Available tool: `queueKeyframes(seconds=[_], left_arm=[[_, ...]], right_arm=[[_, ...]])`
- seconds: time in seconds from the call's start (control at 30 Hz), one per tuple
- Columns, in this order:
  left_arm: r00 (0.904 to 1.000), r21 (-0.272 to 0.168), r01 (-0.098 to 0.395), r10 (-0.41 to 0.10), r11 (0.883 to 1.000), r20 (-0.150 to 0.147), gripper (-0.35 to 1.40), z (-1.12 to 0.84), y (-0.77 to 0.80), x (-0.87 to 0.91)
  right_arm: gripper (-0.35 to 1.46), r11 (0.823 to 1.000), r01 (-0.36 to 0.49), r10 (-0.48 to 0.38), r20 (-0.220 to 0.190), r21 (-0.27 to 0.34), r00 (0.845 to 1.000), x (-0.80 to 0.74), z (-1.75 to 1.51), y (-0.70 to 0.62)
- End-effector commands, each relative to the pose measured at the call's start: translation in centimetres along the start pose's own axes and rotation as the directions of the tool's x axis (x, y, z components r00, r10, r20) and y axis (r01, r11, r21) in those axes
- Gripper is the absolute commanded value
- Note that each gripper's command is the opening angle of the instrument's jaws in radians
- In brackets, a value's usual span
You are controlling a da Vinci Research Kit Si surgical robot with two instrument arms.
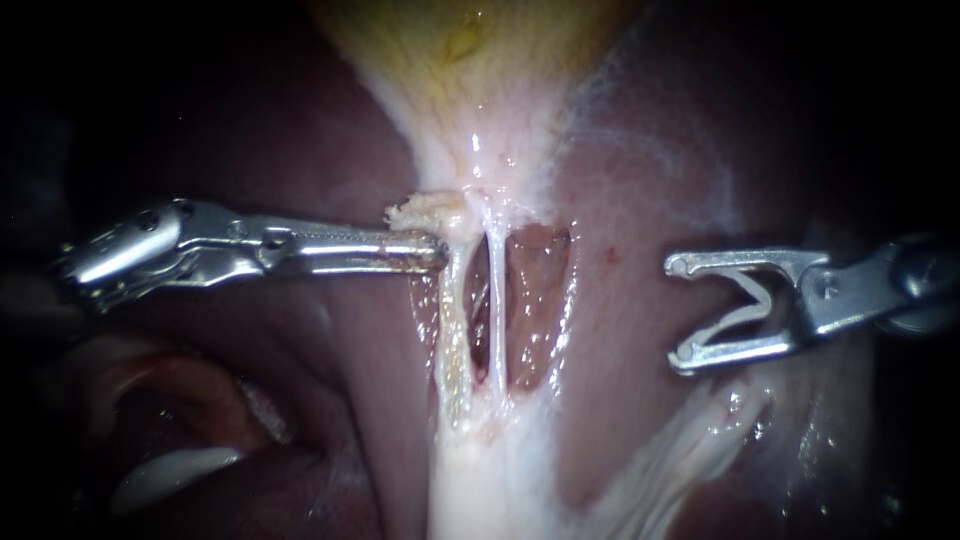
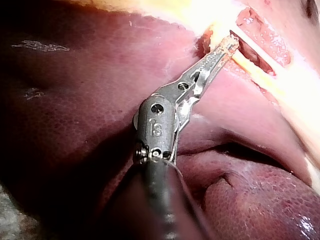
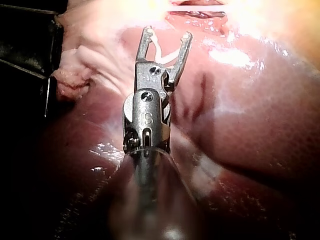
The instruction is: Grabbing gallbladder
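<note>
Left instrument (image 1: 440,250) (image 2: 227,45): its shaft runs in level, and its long, thin jaws lie closed together. The tips bite a frayed scrap (image 1: 425,212) of pale tissue at the narrow end of the gallbladder (image 1: 470,60).
Right instrument (image 1: 675,312) (image 3: 167,34): its jaws are spread wide in a V with hooked tips and hold an open, pale V-shaped clip. They sit over the liver (image 1: 630,190), well apart from the left jaws, and their open mouth faces them.
Gallbladder, place: the yellowish body lies beyond the left jaw tips and to one side of them. Its pale neck comes down to touch those tips.
Gallbladder, axis: the long axis lies crosswise to the left instrument's shaft, at about a right angle. The wide end points away from both instruments, and the narrow end points at the gap between them.
Tubes (image 1: 497,300): two pale strands carry on from the neck along the same axis, between the two sets of jaws. The thicker, yellowish strand is right at the left jaw tips, with the thin white one just beside it on the right instrument's side.
Liver: dark red and wet, it lies under both shafts and shows through the gaps beside the tubes.
</note>
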Motion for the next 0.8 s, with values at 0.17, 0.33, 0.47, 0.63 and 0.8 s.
queueKeyframes(seconds=[0.17, 0.33, 0.47, 0.63, 0.8], left_arm=[[1.0000, -0.002, 0.002, -0.002, 1.000, 0.000, 0.05, -0.01, -0.03, -0.02], [0.9997, -0.002, -0.025, 0.025, 1.000, -0.002, 0.39, -0.06, -0.09, -0.07], [0.9996, -0.001, -0.029, 0.029, 1.000, -0.002, 0.49, -0.17, -0.17, -0.10], [0.9996, 0.004, -0.027, 0.027, 1.000, -0.003, 0.56, -0.37, -0.26, -0.12], [0.9998, 0.009, -0.021, 0.021, 1.000, -0.004, 0.58, -0.53, -0.26, -0.21]], right_arm=[[0.42, 1.000, 0.000, 0.000, 0.000, 0.000, 1.000, 0.00, 0.00, 0.00], [0.42, 1.000, 0.000, 0.000, 0.000, 0.000, 1.000, 0.00, 0.00, 0.00], [0.42, 1.000, 0.000, 0.000, 0.000, 0.000, 1.000, 0.00, 0.00, 0.00], [0.42, 1.000, 0.000, 0.000, 0.000, 0.000, 1.000, 0.00, 0.00, 0.00], [0.42, 1.000, 0.000, 0.000, 0.000, 0.000, 1.000, 0.00, -0.01, 0.00]])
